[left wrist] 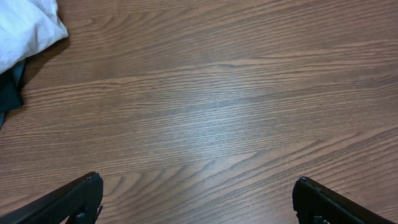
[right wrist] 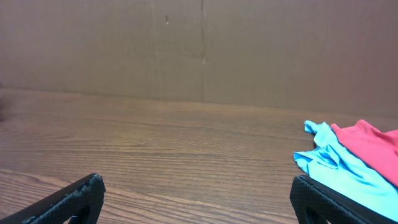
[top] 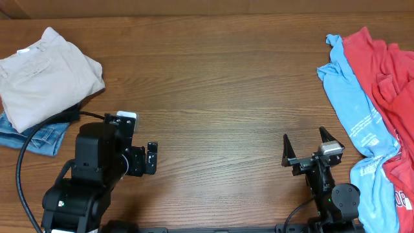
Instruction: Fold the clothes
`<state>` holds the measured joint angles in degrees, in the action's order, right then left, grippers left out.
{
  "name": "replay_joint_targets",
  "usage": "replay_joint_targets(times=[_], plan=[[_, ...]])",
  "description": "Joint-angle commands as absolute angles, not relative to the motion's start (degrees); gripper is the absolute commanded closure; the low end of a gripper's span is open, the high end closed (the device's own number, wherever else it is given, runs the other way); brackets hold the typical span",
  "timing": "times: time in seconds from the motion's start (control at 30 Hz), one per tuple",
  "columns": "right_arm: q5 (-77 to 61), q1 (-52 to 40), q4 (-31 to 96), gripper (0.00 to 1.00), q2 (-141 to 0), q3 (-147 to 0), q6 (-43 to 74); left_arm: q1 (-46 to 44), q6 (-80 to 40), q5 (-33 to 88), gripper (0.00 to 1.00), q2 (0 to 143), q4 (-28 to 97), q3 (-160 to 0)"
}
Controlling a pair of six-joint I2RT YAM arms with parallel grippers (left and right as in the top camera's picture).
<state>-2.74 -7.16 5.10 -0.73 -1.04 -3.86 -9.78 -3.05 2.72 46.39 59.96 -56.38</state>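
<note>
The beige shorts (top: 45, 74) lie as a compact, squared bundle at the far-left corner of the worktop (top: 220, 84), resting on a piece of blue denim (top: 42, 137) whose edge shows beneath them. Judging from that tidy shape, this garment looks done. The light-blue top (top: 352, 110) and the red top (top: 388, 84) are heaped loose along the right edge, the red one overlapping the blue, both rumpled and unfolded. The left claw (top: 151, 158) hangs over bare wood near the front, well apart from the shorts. Its wrist view shows both fingers spread wide with nothing between them. The right claw (top: 304, 137) is likewise spread and empty, raised well above the table near the front edge just beside the blue top, and its own camera catches both tops off to its right. The step in hand appears to be the pause between garments, with one piece put away and the next not yet picked. The next move probably falls to the right arm: reach sideways to the blue top, pinch an edge or shoulder, and drag it onto the open middle of the worktop. The left arm can then help spread it flat. Because the red top lies across the blue, pulling one may drag the other along, so a grip on a free edge would be wise.
</note>
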Motion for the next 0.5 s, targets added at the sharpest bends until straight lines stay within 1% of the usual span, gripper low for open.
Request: replay_joint_targets(times=[0.0, 0.13, 0.23, 0.27, 0.47], plan=[[-2.4, -7.4, 4.6, 0.0, -0.5, -0.5, -4.1, -9.4, -4.3, 2.3, 0.0, 44.4, 59.8, -56.0], [-2.4, -7.4, 4.6, 0.0, -0.5, -0.5, -4.1, -7.4, -3.6, 1.1, 0.0, 39.3, 61.8, -53.7], [-2.4, -7.4, 4.6, 0.0, -0.5, -0.5, -4.1, -5.8, -3.9, 1.1, 0.0, 33.1, 59.3, -46.5], [-2.4, -7.4, 4.6, 0.0, -0.5, -0.5, -4.1, -5.5, -3.9, 1.1, 0.0, 28.7, 55.9, -41.1], [-2.4, -7.4, 4.6, 0.0, -0.5, -0.5, -4.1, -4.9, -5.4, 2.3, 0.0, 14.6, 42.7, -24.8]])
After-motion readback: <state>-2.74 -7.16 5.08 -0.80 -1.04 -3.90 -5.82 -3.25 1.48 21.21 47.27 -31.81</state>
